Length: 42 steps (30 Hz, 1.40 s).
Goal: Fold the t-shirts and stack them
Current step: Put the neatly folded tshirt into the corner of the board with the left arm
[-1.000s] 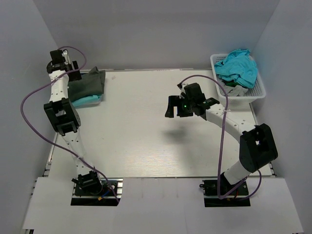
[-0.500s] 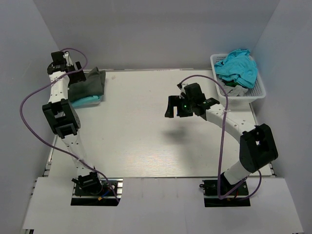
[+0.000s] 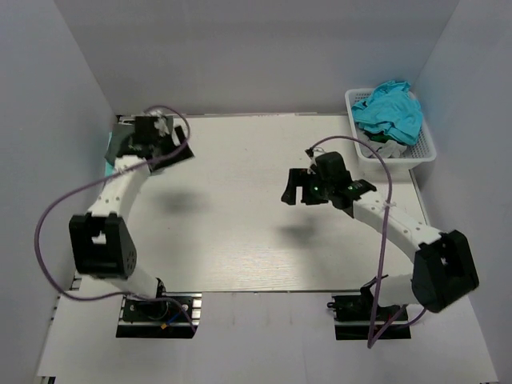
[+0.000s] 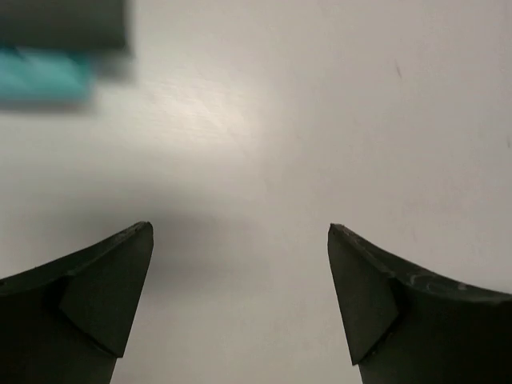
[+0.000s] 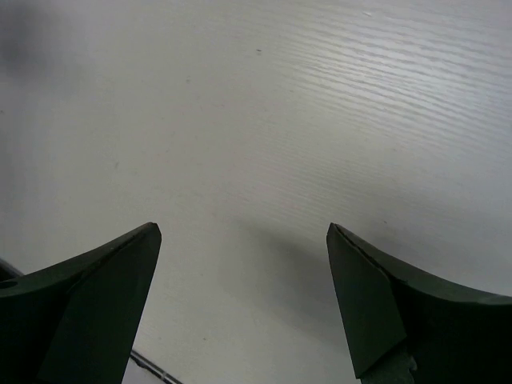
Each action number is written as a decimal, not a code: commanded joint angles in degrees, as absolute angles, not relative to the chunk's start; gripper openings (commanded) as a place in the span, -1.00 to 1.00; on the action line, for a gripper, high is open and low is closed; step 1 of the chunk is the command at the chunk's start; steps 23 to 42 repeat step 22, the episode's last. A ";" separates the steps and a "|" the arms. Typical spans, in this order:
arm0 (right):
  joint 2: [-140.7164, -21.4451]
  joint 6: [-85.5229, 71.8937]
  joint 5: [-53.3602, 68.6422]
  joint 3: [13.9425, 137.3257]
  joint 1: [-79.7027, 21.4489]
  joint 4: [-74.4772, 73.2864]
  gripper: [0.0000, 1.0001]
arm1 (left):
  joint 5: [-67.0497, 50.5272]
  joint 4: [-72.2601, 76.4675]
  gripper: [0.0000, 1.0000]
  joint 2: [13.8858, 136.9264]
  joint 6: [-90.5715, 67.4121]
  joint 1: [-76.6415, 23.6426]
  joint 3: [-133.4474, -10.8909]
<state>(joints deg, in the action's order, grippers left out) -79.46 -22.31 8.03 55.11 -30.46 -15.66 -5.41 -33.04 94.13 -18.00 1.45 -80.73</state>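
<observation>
Hovering empty over the table, both the left claw and the right claw are held wide; two folded shirts are stacked far-left, and the next shirt must be fetched from the basket.

The left arm rises from its base at the near edge, bends at a black elbow joint out to the left, and then reaches forward and slightly inward to its wrist at the far left. The left gripper points downward with its jaws spread wide; its two dark fingers hold nothing between them. The right arm leans out to the right from its base, folds at the elbow, and extends inward toward the middle. The right gripper also faces down, its jaws wide apart and its fingers gripping nothing.
</observation>
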 commanded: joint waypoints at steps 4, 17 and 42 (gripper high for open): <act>-64.01 -25.84 -4.03 45.18 -28.13 -14.59 0.81 | -2.06 -26.62 0.99 74.55 -30.76 -14.84 -60.40; -43.95 -26.98 -6.15 33.84 -27.51 -12.40 0.81 | 16.44 -42.45 0.99 56.69 -33.75 -20.13 -57.13; -43.16 -26.46 -5.02 33.31 -27.42 -11.95 0.81 | 17.13 -41.75 0.99 54.05 -33.75 -20.13 -55.46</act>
